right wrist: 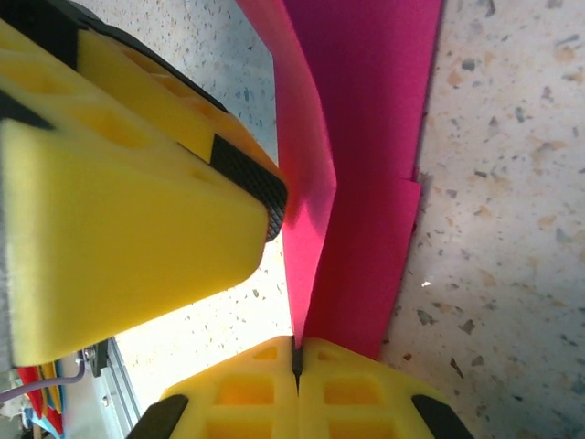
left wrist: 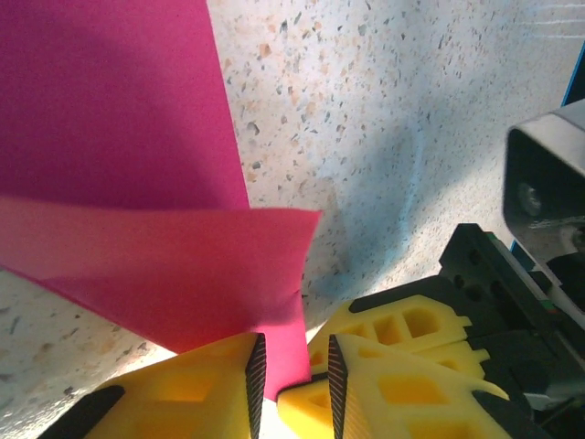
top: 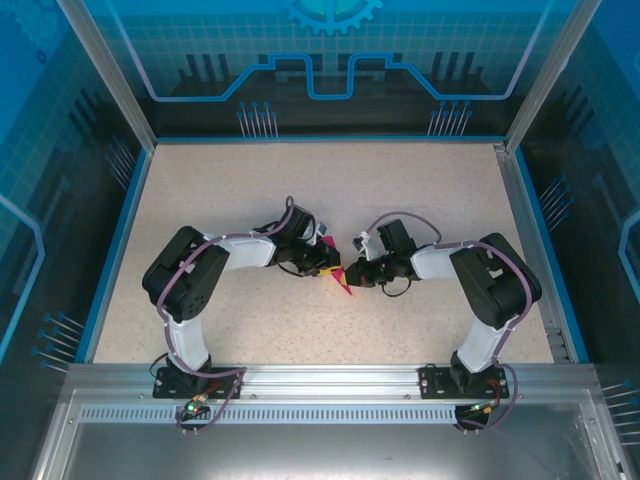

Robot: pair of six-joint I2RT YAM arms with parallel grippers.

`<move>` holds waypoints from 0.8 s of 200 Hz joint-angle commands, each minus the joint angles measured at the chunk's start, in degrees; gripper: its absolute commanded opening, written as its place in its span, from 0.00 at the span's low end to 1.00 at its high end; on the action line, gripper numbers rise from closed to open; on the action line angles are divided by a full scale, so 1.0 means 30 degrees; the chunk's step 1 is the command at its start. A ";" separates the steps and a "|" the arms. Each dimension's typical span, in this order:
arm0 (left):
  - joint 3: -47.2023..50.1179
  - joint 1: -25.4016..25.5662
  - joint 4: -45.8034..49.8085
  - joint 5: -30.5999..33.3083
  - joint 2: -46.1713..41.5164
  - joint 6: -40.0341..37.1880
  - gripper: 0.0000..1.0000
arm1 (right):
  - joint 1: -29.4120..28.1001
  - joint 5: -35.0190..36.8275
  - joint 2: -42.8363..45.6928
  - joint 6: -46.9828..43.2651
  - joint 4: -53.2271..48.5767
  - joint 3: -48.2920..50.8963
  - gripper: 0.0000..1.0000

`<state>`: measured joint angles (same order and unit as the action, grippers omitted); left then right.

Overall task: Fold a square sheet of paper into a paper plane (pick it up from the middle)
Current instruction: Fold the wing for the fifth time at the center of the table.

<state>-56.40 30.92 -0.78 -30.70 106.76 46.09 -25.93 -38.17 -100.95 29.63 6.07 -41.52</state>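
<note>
**Paper.** The paper [top: 342, 282] is at the middle of the table [top: 300, 190], slightly toward the table's near edge. From above it shows as a small magenta patch between the two gripper heads. It is folded into more than one layer.

**Left gripper.** The left gripper [top: 330, 264] reaches the table's middle from the table's left side.
- In the left wrist view the left gripper [left wrist: 292, 343] has its jaws partly apart.
- A raised flap of the paper [left wrist: 137, 137] runs down between the jaws.
- The flap lies against one black pad [left wrist: 256, 366]. A narrow gap separates it from the opposite pad.
- State: released, not clamped on the paper.
- Beyond the flap, the rest of the paper lies flat on the table [left wrist: 411, 110].

**Right gripper.** The right gripper [top: 358, 272] reaches the table's middle from the table's right side.
- In the right wrist view the right gripper [right wrist: 297, 352] has its jaws clenched, with the faces meeting.
- An edge of the paper [right wrist: 366, 137] enters the seam between the jaws.
- State: grasping the paper.
- From the grip, one layer stands up as a fold. The other layers lie against the table [right wrist: 512, 183].

**Contact between units.**
- In the right wrist view a yellow finger [right wrist: 137, 229] of the left gripper sits just beside the standing fold. The black pad [right wrist: 260, 192] of this finger touches the side of the fold.
- In the left wrist view the yellow fingers [left wrist: 402, 320] of the right gripper sit just beside those of the left gripper, low over the table.
</note>
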 commanded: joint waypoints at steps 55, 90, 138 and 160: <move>0.0226 0.0017 -0.0358 -0.0549 0.0518 -0.0739 0.26 | 0.0522 -0.0811 -0.1358 0.0986 -0.0335 -0.0391 0.00; 0.0324 0.0014 -0.0293 -0.0534 0.0507 -0.0801 0.26 | 0.0668 -0.0833 -0.1604 0.1312 -0.0454 -0.0490 0.00; 0.0635 0.0022 -0.0250 -0.0439 0.0452 -0.0933 0.25 | 0.0763 -0.0827 -0.1935 0.1492 -0.0951 -0.0710 0.00; 0.0666 0.0047 -0.0132 -0.0279 0.0516 -0.1005 0.24 | 0.0787 -0.0811 -0.1919 0.1462 -0.1133 -0.0725 0.00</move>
<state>-55.09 30.92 -1.83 -30.94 107.63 44.80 -24.47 -41.74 -104.84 33.69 5.15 -42.87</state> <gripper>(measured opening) 0.248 0.043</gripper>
